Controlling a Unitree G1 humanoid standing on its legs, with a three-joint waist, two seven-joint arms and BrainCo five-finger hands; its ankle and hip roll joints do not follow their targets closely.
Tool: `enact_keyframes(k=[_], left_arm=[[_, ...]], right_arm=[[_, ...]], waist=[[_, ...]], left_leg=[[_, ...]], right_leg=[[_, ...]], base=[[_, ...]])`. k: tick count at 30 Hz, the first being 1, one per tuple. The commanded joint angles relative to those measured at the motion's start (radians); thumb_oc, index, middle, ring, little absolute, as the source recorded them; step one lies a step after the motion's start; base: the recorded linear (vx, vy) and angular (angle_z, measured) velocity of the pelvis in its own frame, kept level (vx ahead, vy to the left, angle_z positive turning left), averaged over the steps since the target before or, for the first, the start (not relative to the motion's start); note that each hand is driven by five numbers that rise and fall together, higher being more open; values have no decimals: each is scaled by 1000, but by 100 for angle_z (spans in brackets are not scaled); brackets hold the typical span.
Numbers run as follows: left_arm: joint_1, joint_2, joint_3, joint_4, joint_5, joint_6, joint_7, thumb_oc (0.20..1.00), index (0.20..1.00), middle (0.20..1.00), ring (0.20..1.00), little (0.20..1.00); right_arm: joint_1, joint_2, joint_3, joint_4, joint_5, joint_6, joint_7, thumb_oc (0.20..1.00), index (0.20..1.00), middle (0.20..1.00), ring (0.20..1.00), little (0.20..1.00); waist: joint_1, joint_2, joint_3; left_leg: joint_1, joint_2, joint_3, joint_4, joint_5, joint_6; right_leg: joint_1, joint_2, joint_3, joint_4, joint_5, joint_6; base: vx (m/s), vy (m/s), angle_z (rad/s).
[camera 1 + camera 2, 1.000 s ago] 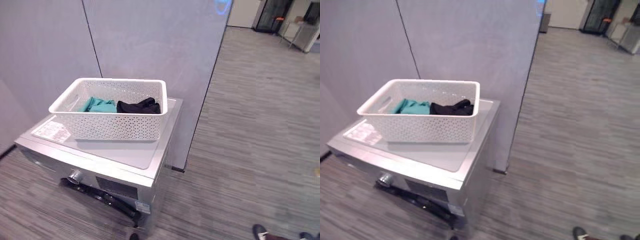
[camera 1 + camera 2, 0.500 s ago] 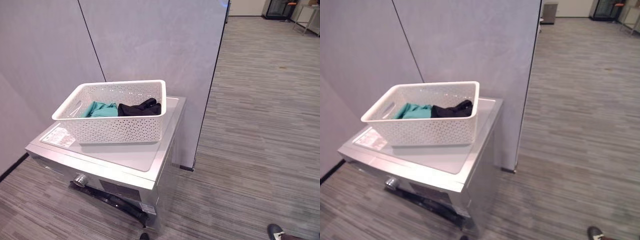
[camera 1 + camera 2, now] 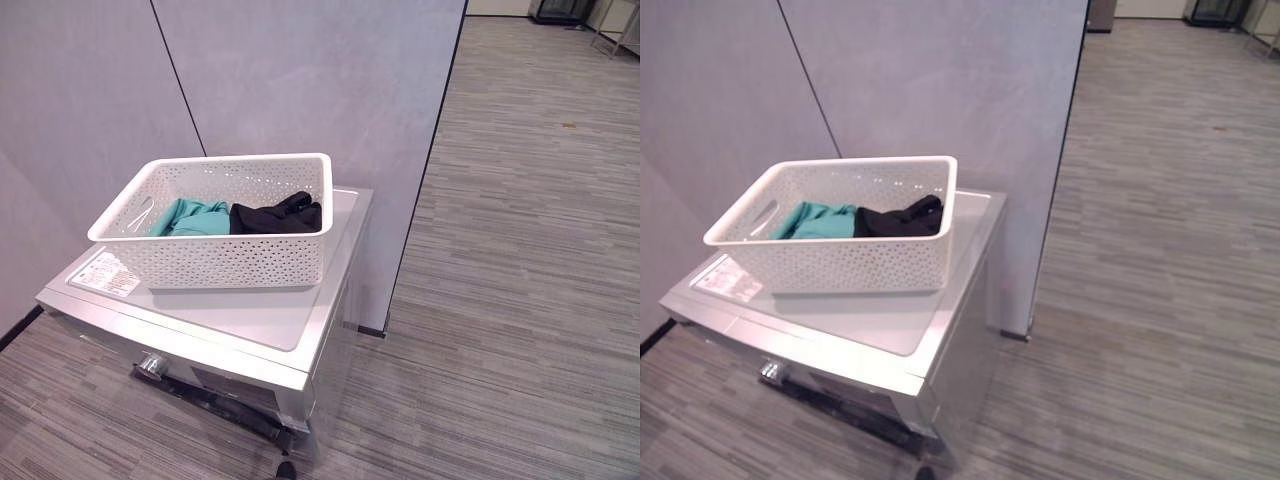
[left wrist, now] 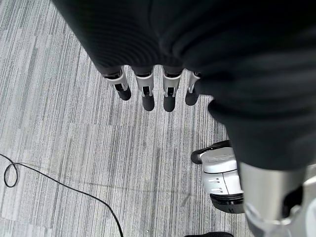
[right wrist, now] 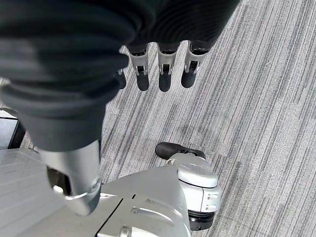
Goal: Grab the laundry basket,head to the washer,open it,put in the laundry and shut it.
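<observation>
Both hands hang empty over floor — basket atop washer

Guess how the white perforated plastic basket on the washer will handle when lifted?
The white perforated plastic laundry basket likely lifts light: thin holed walls, only a teal garment and a black garment inside. Probably stiff enough to hold shape. It may slide on the smooth silver washer top.

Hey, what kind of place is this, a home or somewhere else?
Probably an office or lab hall set up as a laundry spot, not a home. A silver washer with a white laundry basket on top stands against grey partition panels, beside a long striped-carpet corridor.
</observation>
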Motion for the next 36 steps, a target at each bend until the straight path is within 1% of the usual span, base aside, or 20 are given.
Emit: enact_keyframes(k=[1, 2, 3, 9, 14, 18, 19, 22, 25, 27, 28, 29, 30, 31, 32, 33, 34, 35, 36], left_arm=[[-169, 32, -108, -89, 13, -89, 79, 1000, 1000, 1000, 1000, 1000], [-170, 32, -107, -93, 7, -90, 77, 1000, 1000, 1000, 1000, 1000], [-171, 30, -108, -95, 4, -91, 75, 1000, 1000, 1000, 1000, 1000], [-170, 26, -118, -112, 0, -93, 70, 1000, 1000, 1000, 1000, 1000], [-172, 19, -133, -123, 2, -95, 66, 1000, 1000, 1000, 1000, 1000], [-175, 16, -136, -123, 1, -95, 66, 1000, 1000, 1000, 1000, 1000], [-173, 16, -134, -125, 2, -93, 65, 1000, 1000, 1000, 1000, 1000], [-170, 18, -127, -129, -7, -91, 64, 1000, 1000, 1000, 1000, 1000], [-163, 28, -114, -145, -23, -91, 56, 1000, 1000, 1000, 1000, 1000], [-158, 49, -99, -229, -50, -88, 53, 1000, 1000, 1000, 1000, 1000], [-156, 49, -99, -232, -50, -86, 53, 1000, 1000, 1000, 1000, 1000], [-150, 67, -92, -312, -62, -84, 49, 1000, 1000, 1000, 1000, 1000], [-149, 71, -89, -338, -71, -83, 46, 1000, 1000, 1000, 1000, 1000], [-156, 72, -91, -354, -81, -86, 50, 1000, 1000, 1000, 1000, 1000], [-164, 69, -91, -370, -91, -88, 51, 1000, 1000, 1000, 1000, 1000], [-187, 66, -95, -379, -93, -86, 64, 1000, 1000, 1000, 1000, 1000], [-194, 67, -93, -400, -93, -83, 63, 1000, 1000, 1000, 1000, 1000], [-194, 70, -95, -426, -90, -78, 60, 1000, 1000, 1000, 1000, 1000], [-194, 70, -95, -427, -90, -77, 60, 1000, 1000, 1000, 1000, 1000]], right_arm=[[-130, -42, -11, -28, 30, -72, -36, 658, 658, 658, 658, 658], [-130, -41, -12, -23, 28, -71, -38, 727, 727, 727, 727, 727], [-132, -39, -12, -17, 31, -69, -38, 1000, 1000, 1000, 1000, 1000], [-147, -30, 1, -14, 36, -68, -34, 1000, 1000, 1000, 1000, 1000], [-151, -33, 11, -22, 29, -70, -37, 1000, 1000, 1000, 1000, 1000], [-163, -31, 25, 13, 3, -65, -44, 1000, 1000, 1000, 1000, 1000], [-168, -33, 36, 28, -30, -60, -52, 1000, 1000, 1000, 1000, 1000], [-175, -36, 51, 34, -52, -57, -52, 1000, 1000, 1000, 1000, 1000], [-181, -45, 83, 13, -95, -57, -51, 1000, 1000, 1000, 1000, 1000], [-195, -86, 104, -110, -145, -67, -80, 1000, 1000, 1000, 1000, 1000], [-193, -87, 103, -112, -145, -65, -79, 1000, 1000, 1000, 1000, 1000], [-194, -121, 96, -211, -170, -67, -102, 1000, 1000, 1000, 1000, 1000], [-193, -134, 81, -249, -172, -66, -109, 1000, 1000, 1000, 1000, 1000], [-193, -143, 68, -264, -171, -68, -123, 1000, 1000, 1000, 1000, 1000], [-192, -154, 57, -279, -173, -69, -131, 1000, 1000, 1000, 1000, 1000], [-196, -168, 34, -301, -165, -71, -156, 1000, 1000, 1000, 1000, 1000], [-194, -176, 20, -338, -166, -69, -169, 1000, 1000, 1000, 1000, 1000], [-195, -192, 5, -373, -173, -66, -186, 1000, 1000, 1000, 1000, 1000], [-193, -193, 4, -375, -174, -65, -186, 1000, 1000, 1000, 1000, 1000]], waist=[[-15, -40, 27], [-14, -41, 24], [-15, -43, 20], [-9, -46, 16], [-9, -43, 12], [-2, -41, 8], [3, -38, 6], [8, -34, 8], [15, -27, 13], [25, -16, 46], [23, -15, 44], [22, -2, 55], [17, 3, 55], [13, 6, 60], [7, 6, 67], [-15, -2, 88], [-30, -13, 101], [-40, -18, 107], [-39, -16, 107]], left_leg=[[14, 44, 105, 36, -104, -26], [14, 45, 105, 41, -105, -28], [17, 44, 105, 42, -106, -28], [34, 42, 109, 34, -108, -25], [48, 43, 115, 22, -108, -28], [52, 48, 122, 17, -104, -32], [51, 54, 121, 19, -102, -35], [46, 62, 117, 21, -96, -39], [34, 81, 105, 25, -79, -50], [-14, 106, 87, 31, -41, -63], [-17, 106, 85, 31, -41, -64], [-46, 120, 81, -19, 2, -73], [-73, 126, 79, -23, 8, -77], [-95, 133, 87, -23, 22, -82], [-111, 139, 112, -23, 29, -80], [-145, 157, 184, 29, 40, -81], [-162, 176, 245, 98, 32, -82], [-155, 205, 269, 168, 8, -87], [-158, 209, 268, 176, 2, -88]], right_leg=[[-150, -197, -42, 4, 88, 124], [-143, -199, -51, 1, 90, 126], [-135, -200, -56, -3, 91, 127], [-133, -200, -46, 0, 90, 130], [-123, -198, -47, -23, 98, 131], [-121, -192, -48, -49, 106, 132], [-122, -187, -47, -57, 104, 130], [-126, -177, -42, -57, 96, 125], [-134, -158, -34, -57, 85, 115], [-158, -135, -35, -57, 75, 107], [-160, -134, -37, -57, 75, 106], [-189, -115, -46, -57, 65, 106], [-205, -110, -53, -57, 62, 106], [-215, -109, -66, -57, 58, 107], [-218, -113, -78, -57, 55, 108], [-220, -129, -101, -57, 60, 102], [-227, -140, -117, -57, 68, 93], [-239, -151, -126, -57, 79, 88], [-238, -149, -125, -57, 79, 87]], base=[[52, 0, 6], [67, -13, 44], [66, -16, 53], [37, -13, 10], [11, -19, -7], [-12, -33, -4], [-24, -40, -3], [-66, -89, -3], [-83, -100, -2], [-201, -149, 7], [-223, -88, 9], [-225, -63, 17], [-303, -69, 24], [-219, -19, 25], [-272, -5, 26], [-284, 3, 34], [-295, 25, 75], [-170, 20, 102], [-104, 64, 100]])
